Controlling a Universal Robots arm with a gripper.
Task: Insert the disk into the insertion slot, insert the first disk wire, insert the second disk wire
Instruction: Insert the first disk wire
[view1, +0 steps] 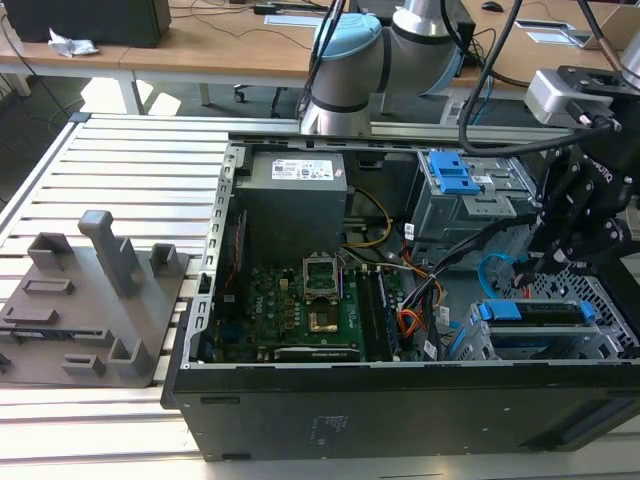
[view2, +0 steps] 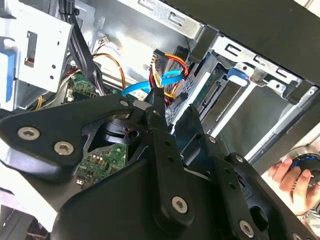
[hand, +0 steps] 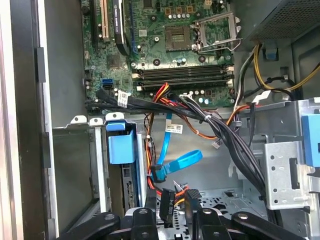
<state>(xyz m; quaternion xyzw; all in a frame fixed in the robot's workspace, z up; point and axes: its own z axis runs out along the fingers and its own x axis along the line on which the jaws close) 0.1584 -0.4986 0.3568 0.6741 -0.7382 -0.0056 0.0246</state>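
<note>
While I hang low in the open case, my fingers (hand: 167, 202): a narrow gap apart, with nothing clamped between them that I can see.
Gripper (hand: 180, 202): tips down among loose leads at the rear of the drive cage.
Risk, as I judge it: the red, yellow and orange leads (hand: 178, 189) lie right at my tips, so a small sideways drift could hook one and drag it. A pinch on the flat cable's bend instead of its plug could kink it.
Second disk wire (hand: 182, 161): a light-blue flat cable just beyond my tips, near but not touching. It loops back on itself, and its dark plug end hangs beside the disk's rear edge. I cannot tell if that plug is seated.
Disk (hand: 121, 149): in its blue carrier, sitting inside the cage to one side of my tips.
Insertion slot (hand: 97, 165): the grey cage walls around the disk. The disk looks home.
Black cable bundle (hand: 220, 130): crosses behind the loop and crowds the space.
Motherboard (hand: 175, 50): well beyond, clear of me.
Person's hand (view2: 292, 182): outside the case wall in the second wrist view, apart from my fingers.
</note>
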